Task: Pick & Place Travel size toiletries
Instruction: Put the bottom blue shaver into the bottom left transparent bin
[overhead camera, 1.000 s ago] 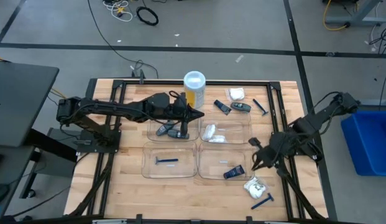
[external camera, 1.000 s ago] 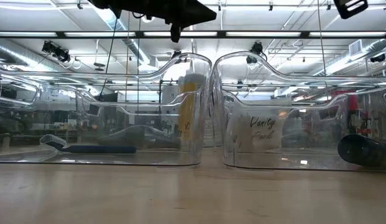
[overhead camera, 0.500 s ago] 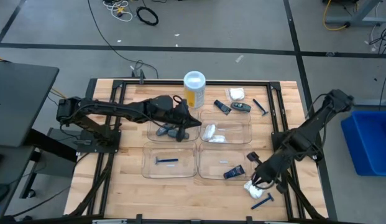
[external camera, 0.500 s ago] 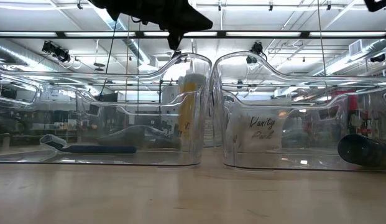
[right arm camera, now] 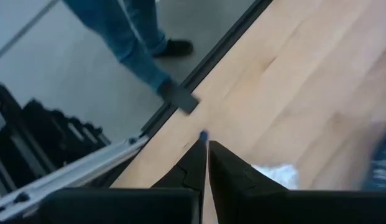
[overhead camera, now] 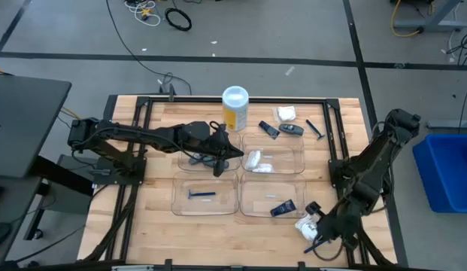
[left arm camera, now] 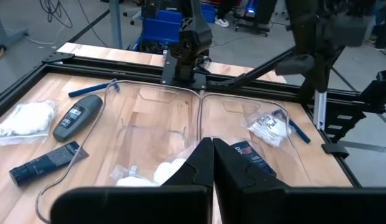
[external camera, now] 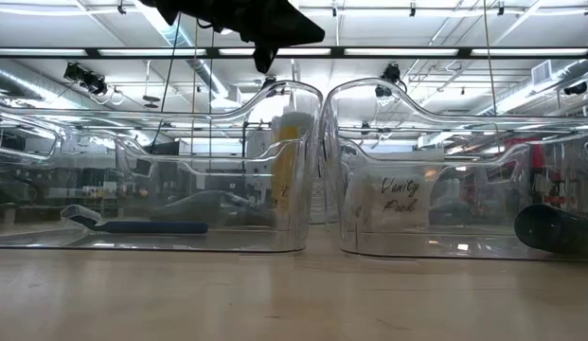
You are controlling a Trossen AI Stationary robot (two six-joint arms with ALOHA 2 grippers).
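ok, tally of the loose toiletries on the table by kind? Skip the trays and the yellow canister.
Blue razors: 3
Grey sticks: 3
Dark blue tubes: 2
White packets: 4
Total: 12

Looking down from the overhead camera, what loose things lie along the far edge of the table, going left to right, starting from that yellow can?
yellow canister with white lid → dark blue flat tube → white crinkly packet → grey oval stick → thin blue razor.
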